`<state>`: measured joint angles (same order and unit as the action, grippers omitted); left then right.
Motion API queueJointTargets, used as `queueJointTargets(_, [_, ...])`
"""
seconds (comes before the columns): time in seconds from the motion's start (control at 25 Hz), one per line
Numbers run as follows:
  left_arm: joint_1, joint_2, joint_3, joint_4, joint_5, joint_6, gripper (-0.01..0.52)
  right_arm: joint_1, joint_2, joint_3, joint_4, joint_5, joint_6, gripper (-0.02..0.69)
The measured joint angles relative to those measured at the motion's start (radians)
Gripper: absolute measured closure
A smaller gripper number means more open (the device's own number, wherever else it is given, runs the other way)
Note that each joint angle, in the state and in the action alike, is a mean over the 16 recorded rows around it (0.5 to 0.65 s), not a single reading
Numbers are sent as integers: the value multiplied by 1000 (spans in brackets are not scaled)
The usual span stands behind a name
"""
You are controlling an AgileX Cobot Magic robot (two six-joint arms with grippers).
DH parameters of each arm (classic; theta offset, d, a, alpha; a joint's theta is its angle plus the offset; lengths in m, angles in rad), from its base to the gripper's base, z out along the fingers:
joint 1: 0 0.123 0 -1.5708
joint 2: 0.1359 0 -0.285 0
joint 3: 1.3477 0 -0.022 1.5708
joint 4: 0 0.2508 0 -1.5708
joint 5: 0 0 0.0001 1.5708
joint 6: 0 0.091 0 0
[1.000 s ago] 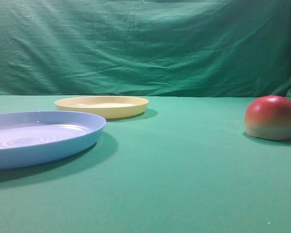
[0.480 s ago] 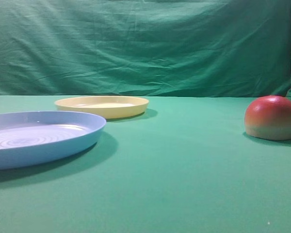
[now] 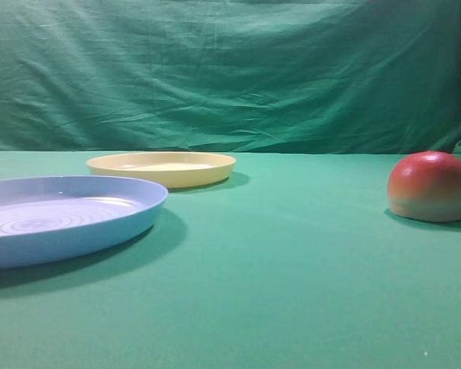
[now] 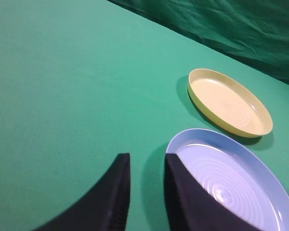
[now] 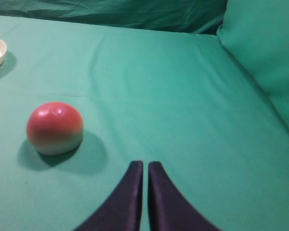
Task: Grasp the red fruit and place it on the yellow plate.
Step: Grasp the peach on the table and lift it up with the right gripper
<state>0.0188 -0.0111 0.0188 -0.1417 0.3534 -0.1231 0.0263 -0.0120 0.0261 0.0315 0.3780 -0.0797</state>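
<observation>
Right wrist view: red fruit point(image 5: 55, 127) left of, apart from closed right jaws.

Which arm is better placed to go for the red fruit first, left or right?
Right, probably. The right claw, shut, has the red fruit just ahead and to its left on the cloth. The left claw sits over by the blue plate and yellow plate, with no fruit in its view.

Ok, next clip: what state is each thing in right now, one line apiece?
Red dome-shaped toy fruit: on the green cloth, flat base down, untouched.
Shallow round pale-yellow plastic plate: empty.
Larger light-blue ridged plate: empty.
Left gripper: slightly open, holding nothing.
Right gripper: shut, empty, apart from the fruit.
</observation>
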Motion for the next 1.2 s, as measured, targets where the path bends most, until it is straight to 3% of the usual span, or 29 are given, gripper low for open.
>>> queueJointTargets(0.6, [0,0,0,0,0,0,357,54,57,-115,197,-113,-8,665])
queueJointTargets(1.2, [0,0,0,0,0,0,357,132,596,-527,193,335,-147,665])
